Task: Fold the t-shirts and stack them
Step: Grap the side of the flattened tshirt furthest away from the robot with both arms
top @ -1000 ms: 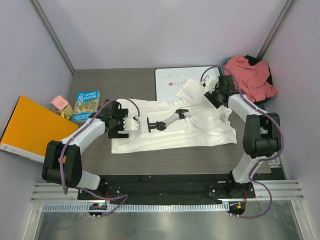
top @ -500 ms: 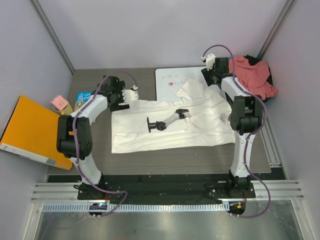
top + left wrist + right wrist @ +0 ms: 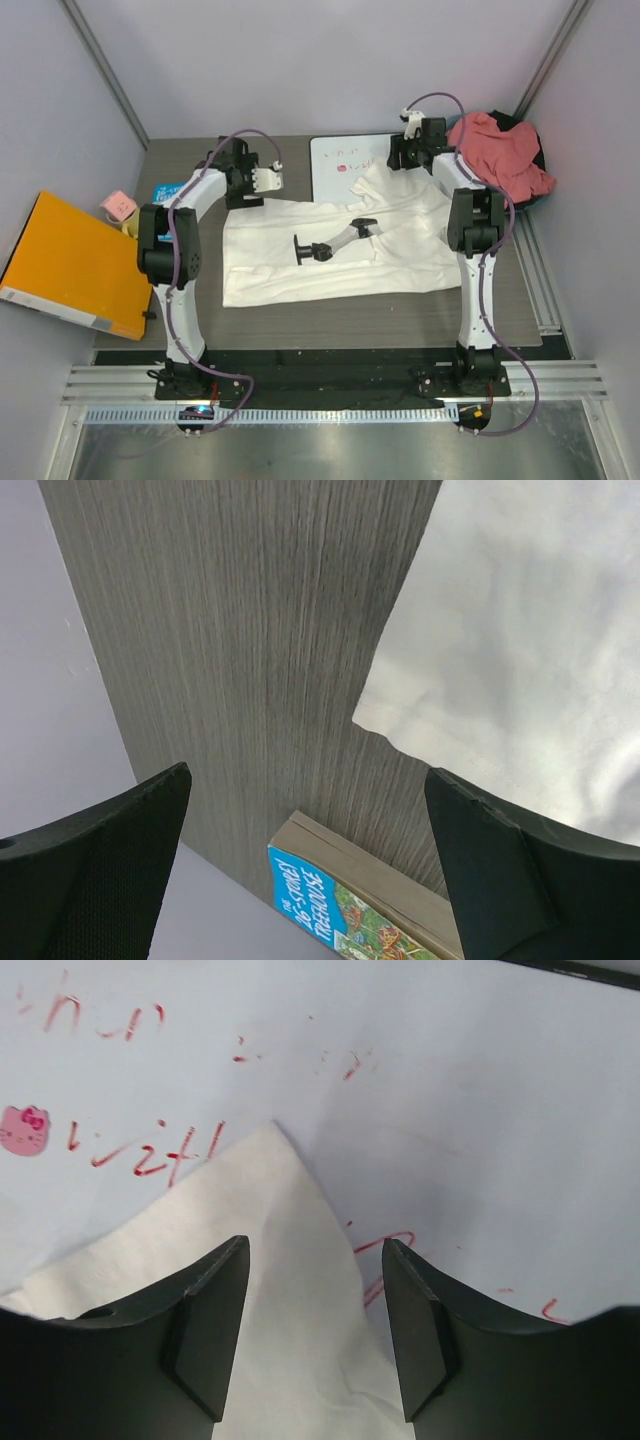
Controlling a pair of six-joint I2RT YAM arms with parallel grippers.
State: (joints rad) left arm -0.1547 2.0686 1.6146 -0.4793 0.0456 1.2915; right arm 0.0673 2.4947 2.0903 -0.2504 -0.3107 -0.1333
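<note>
Corners are the matter in hand. The white t-shirt [image 3: 340, 265] lies spread on the near side of the whiteboard [image 3: 335, 160], with its far right corner lapping onto the board's glossy face. The right gripper [image 3: 315, 1245] hangs over that lapped tip, fingers partly apart, straddling the cloth and pinching nothing. Left of the whiteboard, the left gripper [image 3: 307, 773] stands fully spread above bare table, with the shirt's other far corner off to one side of its gap.

A clean fold likely needs the left gripper to shift toward the near side until that corner sits centred. Both arms would then descend together, close just behind the tips and lift evenly. What seems to be a black-handled tool [image 3: 325, 245] lies on the shirt, nearer than the whiteboard, and it would probably roll or get trapped in the fold.

The book [image 3: 340, 910] crowds the left gripper on the side away from the whiteboard. The salmon t-shirt [image 3: 500, 150] is heaped just right of the board, beside the right arm. Bare table beyond the shirt's near hem gives room to draw the cloth over.
</note>
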